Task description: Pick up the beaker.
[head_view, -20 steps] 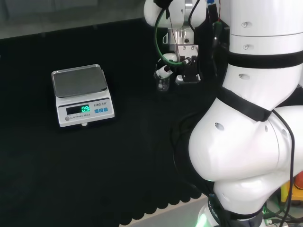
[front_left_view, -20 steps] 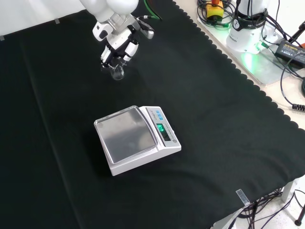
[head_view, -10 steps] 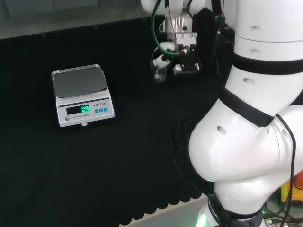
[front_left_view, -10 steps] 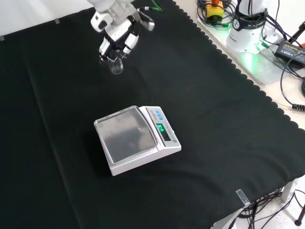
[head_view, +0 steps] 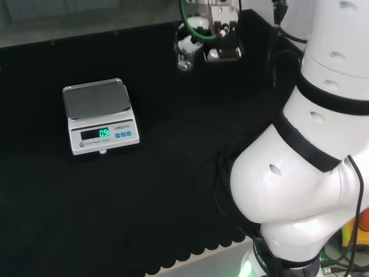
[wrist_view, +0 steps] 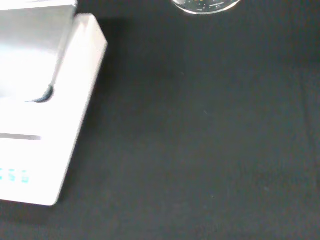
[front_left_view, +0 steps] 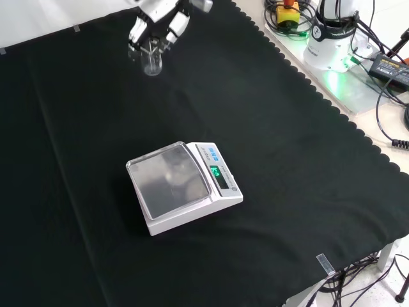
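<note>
Gripping the beaker [front_left_view: 151, 62], the hand [front_left_view: 156, 14] hangs beyond the scale [front_left_view: 183, 187].

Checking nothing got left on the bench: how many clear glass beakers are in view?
1. The small clear glass beaker is held in the black and white hand, lifted above the black cloth, beyond the white scale in the front view. Clear ware is hard to see, so another could be missed.

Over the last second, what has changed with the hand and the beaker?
The hand, fingers curled round the small clear beaker, has carried it upward: in the front view both have climbed toward the top edge, and in the head view they have risen and drifted a little left. The grip looks the same throughout, and nothing was let go. The scale has stayed where it was on the black cloth, its display lit.
</note>
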Tool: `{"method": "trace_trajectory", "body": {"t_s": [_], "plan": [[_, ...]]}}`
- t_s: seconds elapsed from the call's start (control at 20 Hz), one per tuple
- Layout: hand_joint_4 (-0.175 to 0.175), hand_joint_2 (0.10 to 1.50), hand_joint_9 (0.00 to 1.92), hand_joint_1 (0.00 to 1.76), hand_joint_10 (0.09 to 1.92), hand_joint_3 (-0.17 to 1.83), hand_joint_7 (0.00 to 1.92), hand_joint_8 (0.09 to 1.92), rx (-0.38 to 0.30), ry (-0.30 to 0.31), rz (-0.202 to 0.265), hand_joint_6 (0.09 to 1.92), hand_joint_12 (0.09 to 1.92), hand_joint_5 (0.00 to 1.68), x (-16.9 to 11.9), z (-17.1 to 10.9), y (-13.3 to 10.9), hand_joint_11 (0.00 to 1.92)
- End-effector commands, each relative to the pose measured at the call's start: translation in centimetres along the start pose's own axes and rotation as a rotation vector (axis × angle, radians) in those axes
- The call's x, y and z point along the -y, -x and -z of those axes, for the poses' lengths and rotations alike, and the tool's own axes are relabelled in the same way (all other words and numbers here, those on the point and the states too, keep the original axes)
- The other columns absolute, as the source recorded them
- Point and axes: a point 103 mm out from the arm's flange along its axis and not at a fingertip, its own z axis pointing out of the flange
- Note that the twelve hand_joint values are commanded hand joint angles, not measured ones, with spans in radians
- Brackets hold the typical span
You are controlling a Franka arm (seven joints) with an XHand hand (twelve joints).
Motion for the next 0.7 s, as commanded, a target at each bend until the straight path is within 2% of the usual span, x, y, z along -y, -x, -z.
{"method": "trace_trajectory", "body": {"t_s": [0.05, 0.35, 0.7], "plan": [[-0.116, 0.51, 1.02, 1.00, 0.54, 0.55, 0.64, 0.93, 0.003, -0.011, 0.073, 0.73, 0.87, 0.38, 3.3, 2.6, -4.4, 1.21], [-0.116, 0.51, 1.02, 0.99, 0.55, 0.56, 0.64, 0.93, 0.007, -0.032, 0.067, 0.73, 0.87, 0.37, 3.6, 2.2, -5.5, 1.21], [-0.114, 0.51, 1.02, 0.98, 0.55, 0.56, 0.64, 0.93, 0.019, -0.018, 0.067, 0.72, 0.87, 0.37, 4.0, 2.0, -5.7, 1.20]]}}
